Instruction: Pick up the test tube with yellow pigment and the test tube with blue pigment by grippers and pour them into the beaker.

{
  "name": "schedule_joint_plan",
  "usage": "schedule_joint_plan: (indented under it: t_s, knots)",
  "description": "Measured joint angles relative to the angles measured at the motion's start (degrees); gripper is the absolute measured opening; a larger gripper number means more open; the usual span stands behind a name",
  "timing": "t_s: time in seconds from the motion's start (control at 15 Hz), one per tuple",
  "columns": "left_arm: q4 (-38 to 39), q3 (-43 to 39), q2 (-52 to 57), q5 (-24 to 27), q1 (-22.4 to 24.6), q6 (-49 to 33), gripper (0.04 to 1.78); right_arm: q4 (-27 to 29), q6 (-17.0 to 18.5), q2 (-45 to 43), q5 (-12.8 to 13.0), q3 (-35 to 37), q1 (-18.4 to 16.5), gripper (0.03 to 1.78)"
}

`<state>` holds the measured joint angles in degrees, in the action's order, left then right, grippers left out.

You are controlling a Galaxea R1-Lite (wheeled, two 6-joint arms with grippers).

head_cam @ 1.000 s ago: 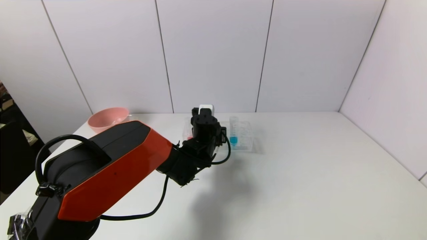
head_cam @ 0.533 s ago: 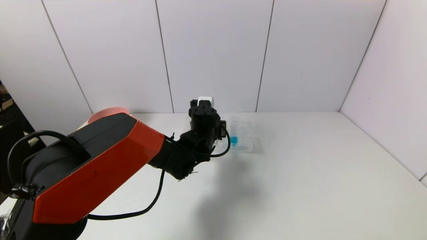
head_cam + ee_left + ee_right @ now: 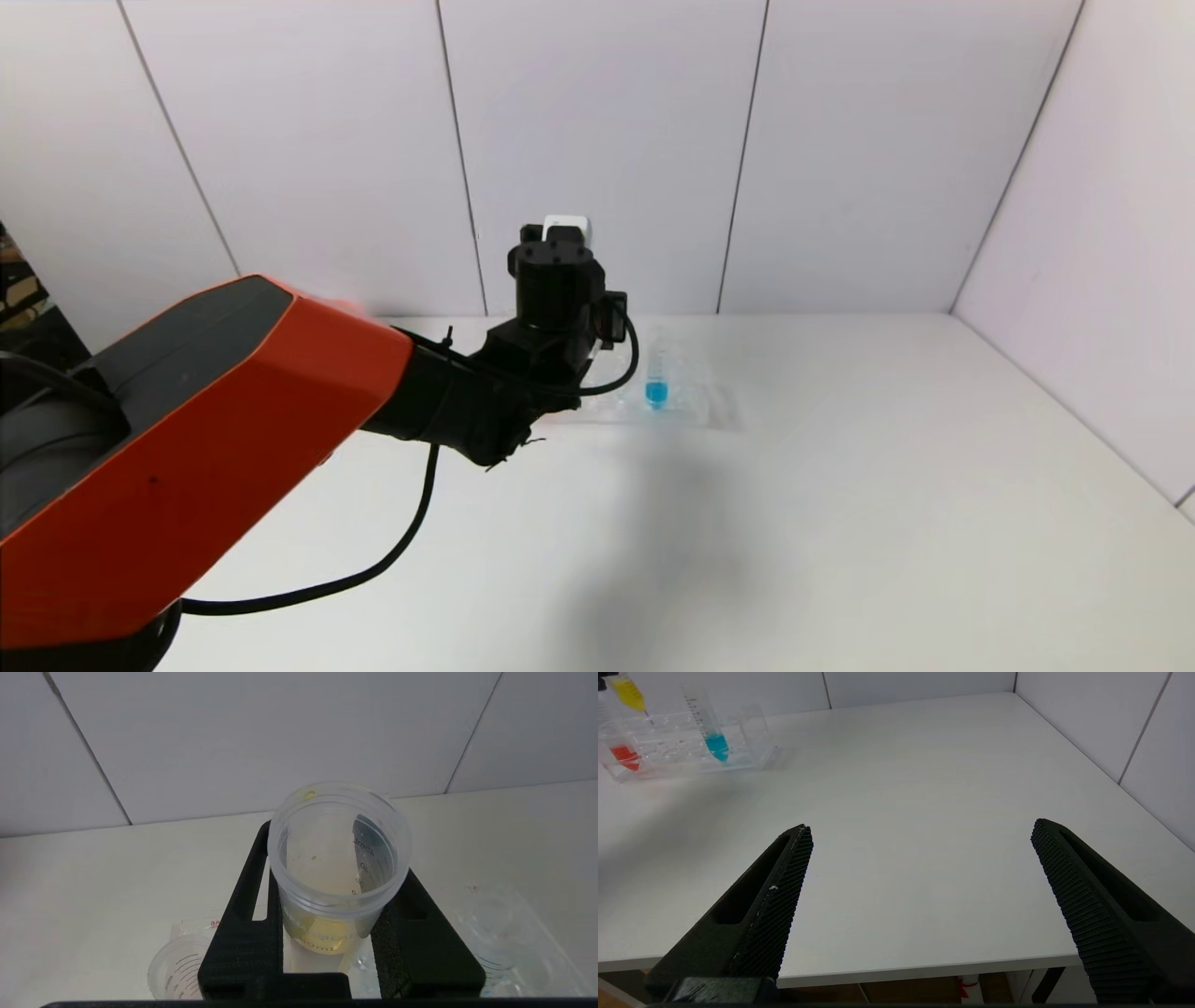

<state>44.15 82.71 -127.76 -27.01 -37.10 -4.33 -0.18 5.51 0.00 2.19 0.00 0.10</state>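
Note:
My left gripper (image 3: 337, 868) is shut on the test tube with yellow pigment (image 3: 327, 933) and holds it upright in the air above the rack; I look down its open mouth at the yellow liquid. In the head view the wrist (image 3: 553, 280) hides tube and fingers. The yellow tube's tip also shows in the right wrist view (image 3: 628, 691). The test tube with blue pigment (image 3: 656, 371) stands in the clear rack (image 3: 695, 397). The beaker (image 3: 175, 970) stands at the table's left, hidden behind my left arm. My right gripper (image 3: 922, 858) is open and empty over the table's near edge.
A tube with red-orange liquid (image 3: 625, 756) stands at the rack's (image 3: 747, 742) other end. The white table (image 3: 840, 485) is bounded by wall panels at the back and right. My left arm's orange-red link (image 3: 187, 448) covers the table's left part.
My left arm has risen, lifting the yellow tube up out of the rack. The blue tube and rack have not moved.

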Motion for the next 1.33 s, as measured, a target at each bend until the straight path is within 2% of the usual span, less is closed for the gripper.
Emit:
schedule_joint_plan:
  t_s: [0.73, 1.0, 1.33]
  knots:
    - [-11.7, 2.1, 11.3, 0.2, -0.5, 0.0, 0.53, 0.0, 0.0, 0.0, 0.0, 0.0, 0.0, 1.71]
    - [-17.3, 0.7, 17.8, 1.0, 3.8, 0.0, 0.53, 0.0, 0.0, 0.0, 0.0, 0.0, 0.0, 1.71]
    - [-21.3, -3.6, 25.3, 7.4, 13.1, -0.3, 0.53, 0.0, 0.0, 0.0, 0.0, 0.0, 0.0, 1.71]
